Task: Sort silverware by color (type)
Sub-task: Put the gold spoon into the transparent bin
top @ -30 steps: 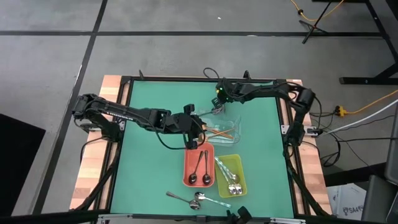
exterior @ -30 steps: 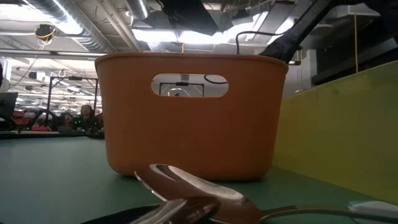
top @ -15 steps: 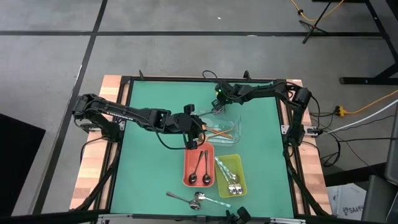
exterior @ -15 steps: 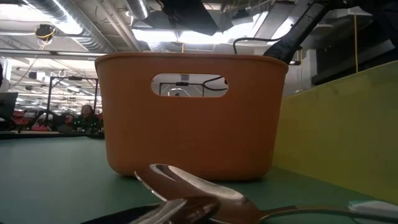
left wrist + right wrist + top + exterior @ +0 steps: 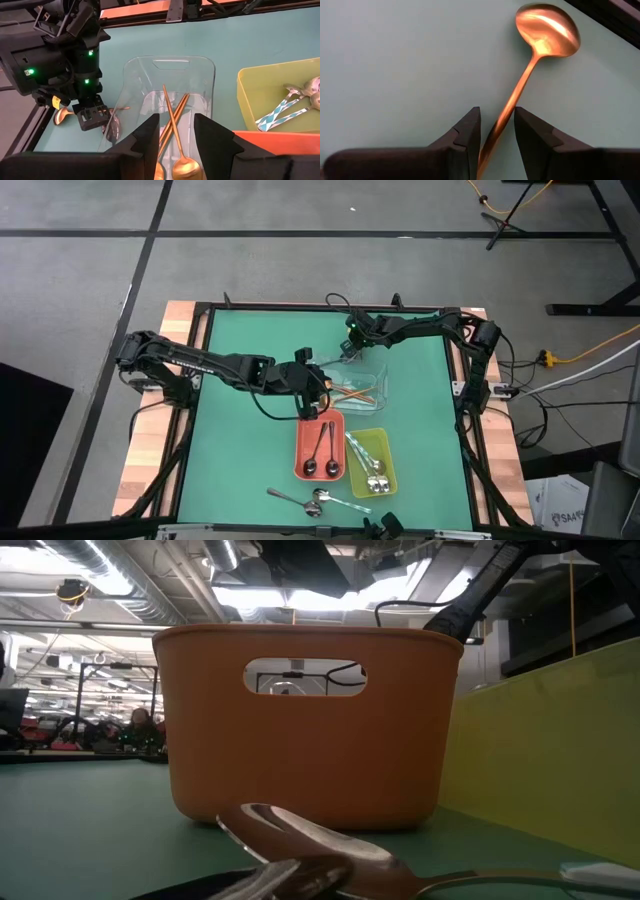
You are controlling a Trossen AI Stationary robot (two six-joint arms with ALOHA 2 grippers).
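The right gripper (image 5: 496, 134) sits at the far side of the clear tray (image 5: 202, 67), its fingers (image 5: 465, 135) slightly apart with the handle of a copper spoon (image 5: 547, 25) running between them, the bowl lying on the green mat just outside the tray. The left gripper (image 5: 175, 131) hangs over the tray's near end, jaws apart and holding nothing, above copper utensils (image 5: 172, 107) lying inside. Beside the clear tray, black spoons (image 5: 322, 452) lie in the red tray (image 5: 303, 442) and silver pieces (image 5: 368, 465) in the yellow-green tray (image 5: 388, 442), with more silver pieces (image 5: 310, 502) loose on the mat beyond them.
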